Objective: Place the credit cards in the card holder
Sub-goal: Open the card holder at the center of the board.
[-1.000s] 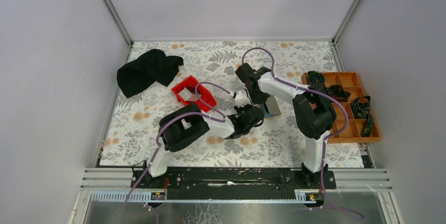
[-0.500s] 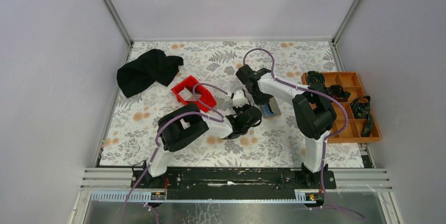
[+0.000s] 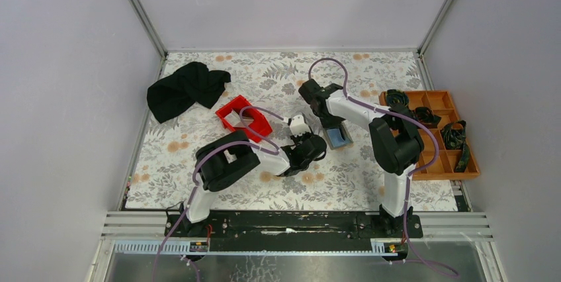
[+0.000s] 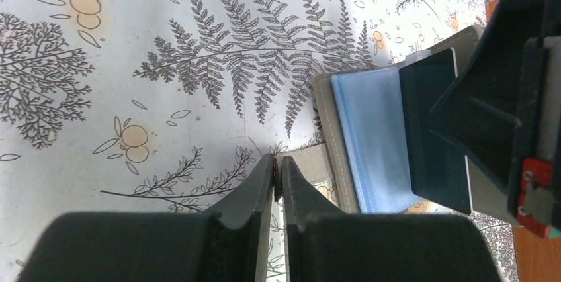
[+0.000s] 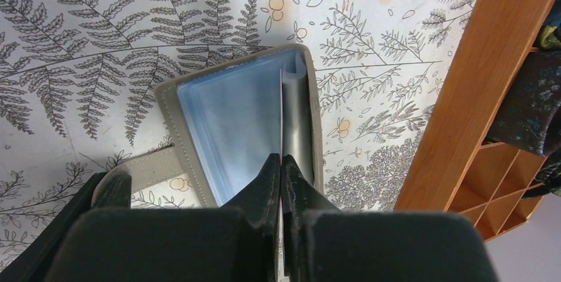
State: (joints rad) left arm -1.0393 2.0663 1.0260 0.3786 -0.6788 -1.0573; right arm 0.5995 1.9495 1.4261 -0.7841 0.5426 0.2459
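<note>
I count 2 claws, 1 card holder and 1 thing that is surely a card. The left claw (image 4: 276, 166) has its fingers almost together, pinched on the grey strap (image 4: 305, 161) of the card holder (image 4: 323, 113). The holder lies open on the flowered table (image 3: 370, 77), just ahead of this claw's tips and a little to their right.

The right claw (image 5: 282, 163) is pressed together on the card (image 5: 296, 126). This thin card stands on its edge just ahead of the tips, inside the open holder, near the holder's right side. From the left wrist its face looks dark; from the right wrist it shows only as a greyish sliver. Left of the card, a light blue layer (image 5: 235, 123) covers the holder's inside. I cannot tell if it is a card or a plastic pocket.

There is 1 orange compartment tray (image 3: 450, 175) to the right of the right claw. In the wrist view it is cut off, and the dark items in it are hard to identify. From above, 1 red bin (image 3: 258, 122) stands left of the left claw, and 1 black cloth (image 3: 185, 89) lies beyond the bin. In that view the wrists hide both claws' tips.
</note>
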